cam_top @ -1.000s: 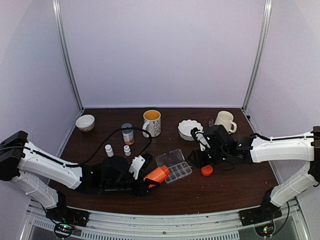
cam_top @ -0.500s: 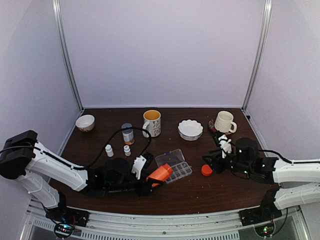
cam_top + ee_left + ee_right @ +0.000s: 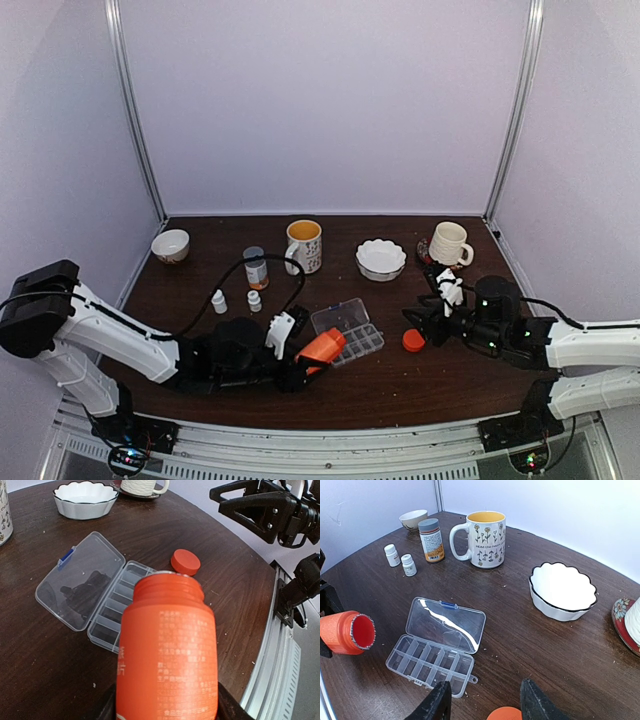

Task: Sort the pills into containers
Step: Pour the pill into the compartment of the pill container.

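Observation:
My left gripper (image 3: 167, 711) is shut on an orange bottle (image 3: 167, 650) (image 3: 322, 347). The bottle is uncapped and tilted, its mouth toward the clear pill box (image 3: 347, 331) (image 3: 100, 605) (image 3: 435, 650). The box lies open and its containers look empty. A few tiny pale specks (image 3: 496, 657) beside the box may be pills; I cannot tell. The bottle's inside does not show any. The orange cap (image 3: 413, 341) (image 3: 506, 714) lies on the table right of the box. My right gripper (image 3: 428, 322) (image 3: 485, 700) hovers open just behind the cap, holding nothing.
Along the back stand a small bowl (image 3: 170, 245), a grey-capped bottle (image 3: 256, 268), a flowered mug (image 3: 304, 246), a white scalloped bowl (image 3: 381, 258) and a cream mug (image 3: 449, 243) on a saucer. Two small white bottles (image 3: 219, 300) stand left of the box. A black cable (image 3: 240, 265) arcs over the left arm.
The right arm has moved up and to the right, away from the box, and its jaws have widened. The cap stays on the table. The left arm barely moved.

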`<state>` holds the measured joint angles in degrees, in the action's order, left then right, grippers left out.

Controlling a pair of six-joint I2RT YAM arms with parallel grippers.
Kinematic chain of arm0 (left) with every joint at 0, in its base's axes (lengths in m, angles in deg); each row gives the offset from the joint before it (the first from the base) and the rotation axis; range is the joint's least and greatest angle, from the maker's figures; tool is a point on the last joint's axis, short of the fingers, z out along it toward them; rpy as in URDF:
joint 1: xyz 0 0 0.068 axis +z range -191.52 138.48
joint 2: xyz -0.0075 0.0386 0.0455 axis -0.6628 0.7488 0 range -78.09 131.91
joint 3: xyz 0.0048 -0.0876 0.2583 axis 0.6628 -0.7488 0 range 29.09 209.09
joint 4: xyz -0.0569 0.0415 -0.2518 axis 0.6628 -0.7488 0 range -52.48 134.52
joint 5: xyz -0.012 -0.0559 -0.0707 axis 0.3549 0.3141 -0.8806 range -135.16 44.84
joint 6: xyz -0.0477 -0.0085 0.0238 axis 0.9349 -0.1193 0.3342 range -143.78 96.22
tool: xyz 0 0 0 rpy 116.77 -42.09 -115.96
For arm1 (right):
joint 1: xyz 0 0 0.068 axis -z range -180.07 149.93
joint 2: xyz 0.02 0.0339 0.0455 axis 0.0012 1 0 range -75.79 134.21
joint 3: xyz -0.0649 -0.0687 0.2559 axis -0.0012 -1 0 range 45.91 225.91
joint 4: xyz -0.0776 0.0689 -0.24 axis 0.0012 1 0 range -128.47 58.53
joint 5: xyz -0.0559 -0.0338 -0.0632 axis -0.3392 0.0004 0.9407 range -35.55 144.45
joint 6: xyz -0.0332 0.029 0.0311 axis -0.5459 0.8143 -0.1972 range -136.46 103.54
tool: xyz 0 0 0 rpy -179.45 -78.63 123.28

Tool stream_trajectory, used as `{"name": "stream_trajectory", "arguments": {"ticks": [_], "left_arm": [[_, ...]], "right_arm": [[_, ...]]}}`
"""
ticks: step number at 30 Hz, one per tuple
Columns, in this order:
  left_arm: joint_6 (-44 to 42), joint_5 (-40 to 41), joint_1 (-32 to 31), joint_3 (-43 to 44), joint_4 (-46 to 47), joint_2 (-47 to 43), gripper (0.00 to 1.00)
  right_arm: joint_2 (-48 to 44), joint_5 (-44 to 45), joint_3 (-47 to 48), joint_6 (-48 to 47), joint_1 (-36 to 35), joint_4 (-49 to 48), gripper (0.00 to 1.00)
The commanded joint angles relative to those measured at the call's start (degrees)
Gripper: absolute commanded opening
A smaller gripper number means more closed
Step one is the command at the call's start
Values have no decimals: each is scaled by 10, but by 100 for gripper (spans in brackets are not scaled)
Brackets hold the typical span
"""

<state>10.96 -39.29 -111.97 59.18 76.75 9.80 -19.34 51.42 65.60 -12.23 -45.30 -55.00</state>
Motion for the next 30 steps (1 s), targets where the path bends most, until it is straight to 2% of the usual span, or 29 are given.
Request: {"name": "stream_trajectory", "arguments": {"ticks": [1, 4, 10, 21, 30], "left_arm": [[8, 20, -3, 14, 13, 9, 18], [5, 27, -3, 15, 8, 14, 18], [9, 15, -3, 34, -18, 32, 1], [21, 24, -3, 27, -34, 15, 0], [21, 12, -3, 70, -121, 11, 0]], "right_arm": [[-17, 3, 10, -11, 2, -6, 52], [-20, 2, 8, -15, 2, -4, 52], [-26, 5, 5, -17, 2, -3, 53], [-24, 5, 4, -15, 2, 1, 53], [-23, 2, 5, -20, 2, 2, 53]]}}
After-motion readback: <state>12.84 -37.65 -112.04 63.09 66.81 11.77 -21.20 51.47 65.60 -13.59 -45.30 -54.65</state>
